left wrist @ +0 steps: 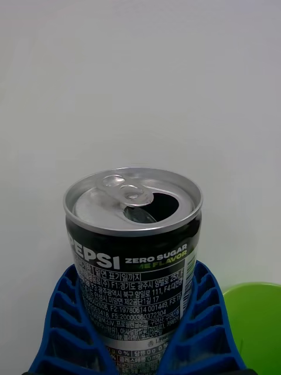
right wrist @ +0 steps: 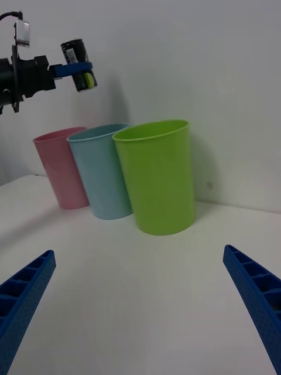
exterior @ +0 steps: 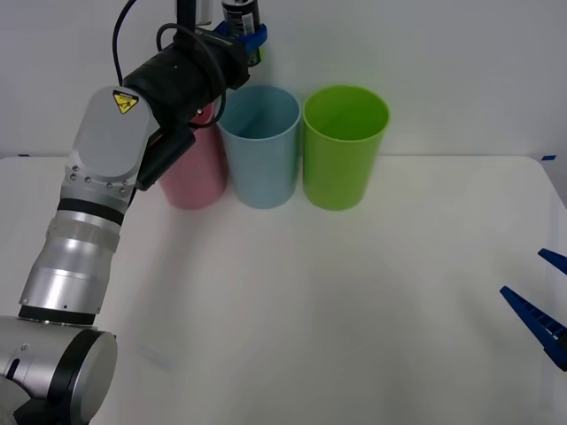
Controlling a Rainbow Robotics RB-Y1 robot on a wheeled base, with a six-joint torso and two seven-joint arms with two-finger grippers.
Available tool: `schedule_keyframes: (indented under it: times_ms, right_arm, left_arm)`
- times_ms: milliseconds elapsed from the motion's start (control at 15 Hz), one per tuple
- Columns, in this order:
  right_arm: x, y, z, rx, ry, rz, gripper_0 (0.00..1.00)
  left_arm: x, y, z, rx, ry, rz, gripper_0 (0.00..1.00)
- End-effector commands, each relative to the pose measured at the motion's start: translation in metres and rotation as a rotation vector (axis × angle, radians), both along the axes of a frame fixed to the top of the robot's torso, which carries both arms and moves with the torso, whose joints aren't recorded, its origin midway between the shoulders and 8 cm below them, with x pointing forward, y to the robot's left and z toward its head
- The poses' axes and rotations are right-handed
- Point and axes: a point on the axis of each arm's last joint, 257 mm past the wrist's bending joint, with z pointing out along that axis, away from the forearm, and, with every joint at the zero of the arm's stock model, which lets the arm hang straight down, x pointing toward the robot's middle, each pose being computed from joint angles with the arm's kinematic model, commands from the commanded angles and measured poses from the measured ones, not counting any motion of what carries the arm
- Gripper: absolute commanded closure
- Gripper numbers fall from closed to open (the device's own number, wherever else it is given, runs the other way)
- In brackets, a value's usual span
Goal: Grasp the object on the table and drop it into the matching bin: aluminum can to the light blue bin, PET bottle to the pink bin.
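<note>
We hold the aluminum can [exterior: 241,15] upright in the closed left gripper [exterior: 248,37], high above the light blue bin [exterior: 260,146] rim, while our right gripper [exterior: 538,312] waits wide open.

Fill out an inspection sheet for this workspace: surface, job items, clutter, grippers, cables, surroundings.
Surface: wide white table, bare in front of the cups.
Job items: small dark aluminum can with silver pull-tab top, already opened, held in the air above the cups; tall light blue plastic bin between tall pink plastic bin and lime green plastic cup, all upright.
Clutter: nothing seen.
Grippers: left gripper shut on the can; right gripper open, low at the table's right edge.
Cables: black cable looping over the left arm.
Surroundings: plain white wall.
</note>
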Motion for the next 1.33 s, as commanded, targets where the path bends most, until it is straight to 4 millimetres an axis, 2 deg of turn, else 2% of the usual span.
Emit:
schedule_keyframes:
  times_ms: [67,133,200,1000,1333]
  right_arm:
    - [0.000,0.000,0.000,0.000,0.000,0.000,0.00]
    - [0.000,0.000,0.000,0.000,0.000,0.000,0.00]
    - [0.000,0.000,0.000,0.000,0.000,0.000,0.00]
    - [0.000,0.000,0.000,0.000,0.000,0.000,0.00]
    - [0.000,0.000,0.000,0.000,0.000,0.000,0.00]
  left_arm:
    - [-0.001,-0.004,-0.001,0.006,0.000,-0.005,0.78]
    - [-0.001,-0.006,-0.002,0.007,0.001,-0.008,0.66]
    - [-0.001,-0.005,-0.001,0.009,-0.002,-0.006,0.00]
    - [-0.005,-0.008,-0.003,-0.037,0.014,-0.030,0.00]
    - [-0.019,0.002,-0.009,-0.067,0.027,-0.071,0.00]
